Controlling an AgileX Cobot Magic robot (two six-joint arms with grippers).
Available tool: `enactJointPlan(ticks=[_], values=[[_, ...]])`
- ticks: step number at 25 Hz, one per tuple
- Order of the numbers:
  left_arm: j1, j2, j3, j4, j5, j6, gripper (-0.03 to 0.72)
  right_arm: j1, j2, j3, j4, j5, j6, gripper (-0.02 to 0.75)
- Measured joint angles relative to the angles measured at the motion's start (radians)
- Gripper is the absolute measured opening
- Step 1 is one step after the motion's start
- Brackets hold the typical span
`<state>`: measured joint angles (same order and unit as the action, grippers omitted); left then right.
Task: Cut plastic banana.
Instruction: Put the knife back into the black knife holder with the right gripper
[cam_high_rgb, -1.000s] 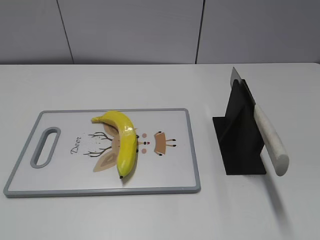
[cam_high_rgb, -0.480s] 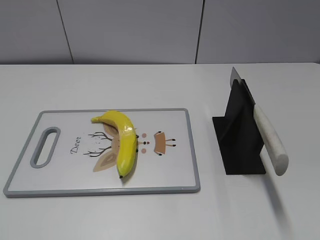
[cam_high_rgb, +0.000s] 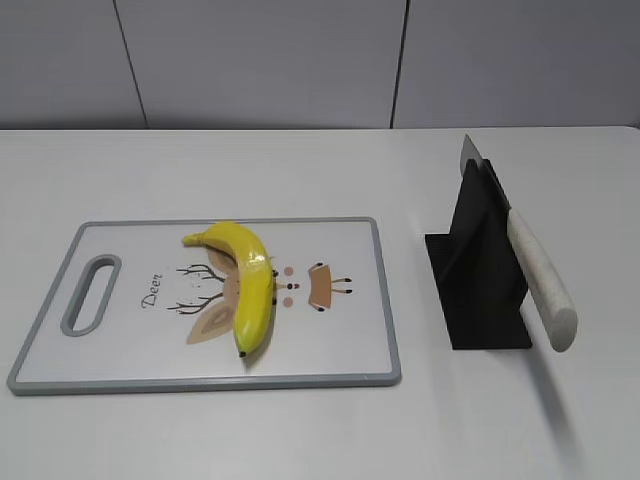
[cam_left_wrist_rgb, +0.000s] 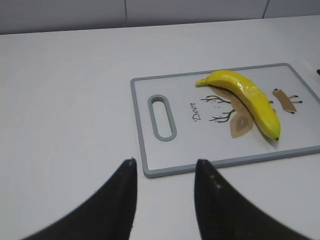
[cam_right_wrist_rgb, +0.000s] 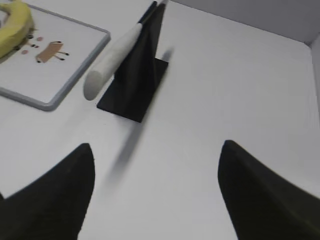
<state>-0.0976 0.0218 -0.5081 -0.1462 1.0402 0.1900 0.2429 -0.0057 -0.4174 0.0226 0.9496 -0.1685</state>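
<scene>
Matte black, tapered pincer fingers (cam_left_wrist_rgb: 125, 200) on both arms, smooth and rounded at the tips.

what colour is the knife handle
The knife handle is white, speckled; the exterior view shows it best.

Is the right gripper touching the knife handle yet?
Apart. The right wrist view shows bare table between the open right gripper and the knife handle, which rests in the black stand.

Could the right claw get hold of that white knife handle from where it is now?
Probably yes. The right claw is open, and the knife handle sticks out free of the black stand, with only bare table between them.
</scene>
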Motion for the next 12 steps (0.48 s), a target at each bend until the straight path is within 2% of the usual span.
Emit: enactJointPlan(ticks=[3, 6, 12], values=[[0.047, 0.0, 0.0, 0.0, 0.0, 0.0, 0.348, -0.074, 0.0, 0.0, 0.0, 0.0, 0.0, 0.582], [0.106, 0.0, 0.0, 0.0, 0.0, 0.0, 0.327, -0.092, 0.0, 0.0, 0.0, 0.0, 0.0, 0.581], [0.124, 0.0, 0.0, -0.001, 0.0, 0.0, 0.279, -0.093, 0.0, 0.0, 0.0, 0.0, 0.0, 0.582]])
